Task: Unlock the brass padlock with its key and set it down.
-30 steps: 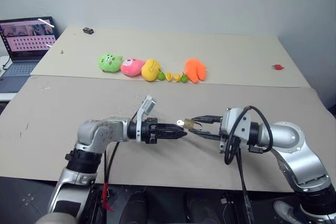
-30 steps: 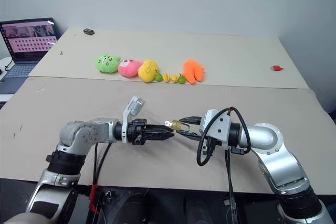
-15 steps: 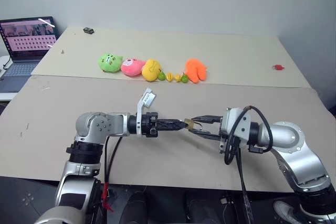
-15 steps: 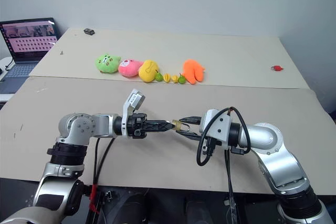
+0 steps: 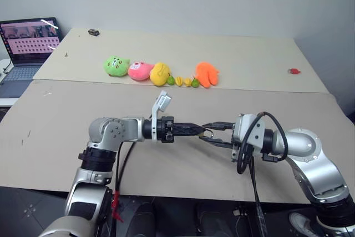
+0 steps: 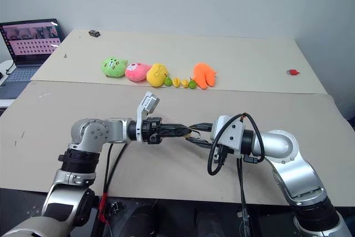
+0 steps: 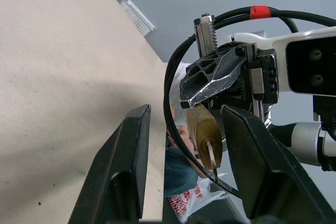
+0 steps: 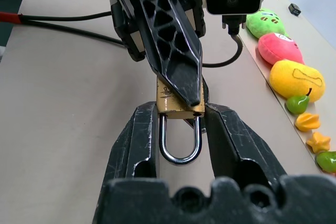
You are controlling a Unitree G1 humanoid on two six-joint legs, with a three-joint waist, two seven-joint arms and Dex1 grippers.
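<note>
Between right gripper (image 8: 178, 124) fingers, padlock (image 8: 176, 100) was clamped by body; judged rigid, slippery. Left gripper (image 7: 181, 161) was narrowing around key (image 7: 211, 156).

wall: plain pale grey-white wall (image 5: 183, 1) behind the table, bare
table: wide surface covered in beige cardboard sheets (image 5: 244, 65), seam running across between the far sheet and the near one
laptop: open dark laptop (image 5: 26, 48) just off the table's far left corner, screen lit with pink and rows of small tiles
floor: dark area (image 5: 28, 209) below the near table edge, detail unclear
light: even, soft, indoor
</note>
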